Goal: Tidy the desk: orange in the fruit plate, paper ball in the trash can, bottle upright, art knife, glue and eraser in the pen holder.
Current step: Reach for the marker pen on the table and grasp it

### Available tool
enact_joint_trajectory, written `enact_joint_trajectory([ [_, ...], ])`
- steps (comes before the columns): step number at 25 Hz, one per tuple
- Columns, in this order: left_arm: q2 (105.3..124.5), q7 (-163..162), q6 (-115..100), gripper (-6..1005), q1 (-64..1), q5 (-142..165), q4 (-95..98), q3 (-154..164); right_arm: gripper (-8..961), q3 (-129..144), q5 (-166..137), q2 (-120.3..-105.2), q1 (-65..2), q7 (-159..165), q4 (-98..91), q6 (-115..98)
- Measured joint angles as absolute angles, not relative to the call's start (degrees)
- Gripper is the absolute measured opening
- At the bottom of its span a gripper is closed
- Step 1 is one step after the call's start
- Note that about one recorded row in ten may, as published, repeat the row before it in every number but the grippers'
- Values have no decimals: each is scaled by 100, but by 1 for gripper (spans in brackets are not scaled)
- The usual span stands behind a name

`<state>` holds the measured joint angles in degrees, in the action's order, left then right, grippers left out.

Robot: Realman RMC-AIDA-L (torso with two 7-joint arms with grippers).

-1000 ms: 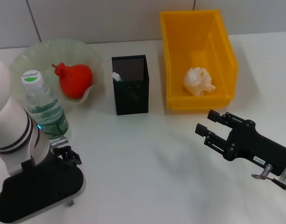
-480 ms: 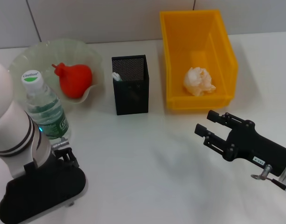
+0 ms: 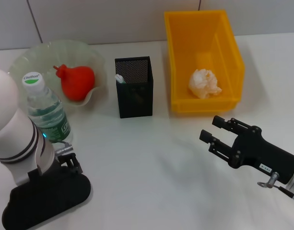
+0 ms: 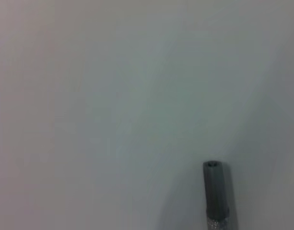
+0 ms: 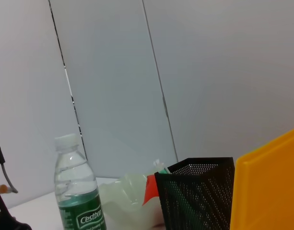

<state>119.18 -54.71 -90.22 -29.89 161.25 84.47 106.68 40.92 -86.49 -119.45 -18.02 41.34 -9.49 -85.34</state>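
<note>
while most of the desk already looks sorted, the lines below give where each thing sits and why, judged from this moment alone.

orange (image 3: 77, 81): lies in the fruit plate (image 3: 27, 60), held in the hollow of the dish so it cannot roll; that part reads as done.
paper ball (image 3: 205, 83): rests on the floor of the trash can (image 3: 182, 38), toward its near wall, walled in on all sides.
bottle (image 3: 45, 111): stands upright, white cap on top, just in front of the fruit plate and close beside the left arm; upright is what the task asks.
pen holder (image 3: 134, 86): stands between fruit plate and trash can; a white-and-green tip, probably the glue (image 3: 119, 78), leans in its left corner, propped by the mesh wall.
art knife (image 4: 216, 194): the left wrist view shows a grey rod end-on over bare table; i take it to be the knife, lying there, not gripped.
eraser: not visible anywhere; possibly inside the holder.
left gripper (image 3: 65, 165): low over the near left of the table by the bottle; its fingers are hidden under the arm, so spread or pressed together cannot be told.
right gripper (image 3: 217, 135): hangs above the table in front of the trash can, fingers spread apart with nothing between them, seemingly idle.
</note>
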Motion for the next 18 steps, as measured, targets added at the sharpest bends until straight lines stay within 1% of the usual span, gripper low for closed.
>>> enact_joint_trajectory([
  [5,11918,-5447,-9021,588,-2951,16131,8476,10702,584,4095,-8649,-11944,-1785,4132,-940,-8534],
  [10,11918,-5435,-9001,440,-2935,16160,8475,10732,584,4096,-8648,-11944,-1769,4130,-940,-8535],
  [18,11918,-5418,-8939,387,-2926,16162,8462,10751,585,4096,-8648,-11944,-1752,4130,-940,-8544],
])
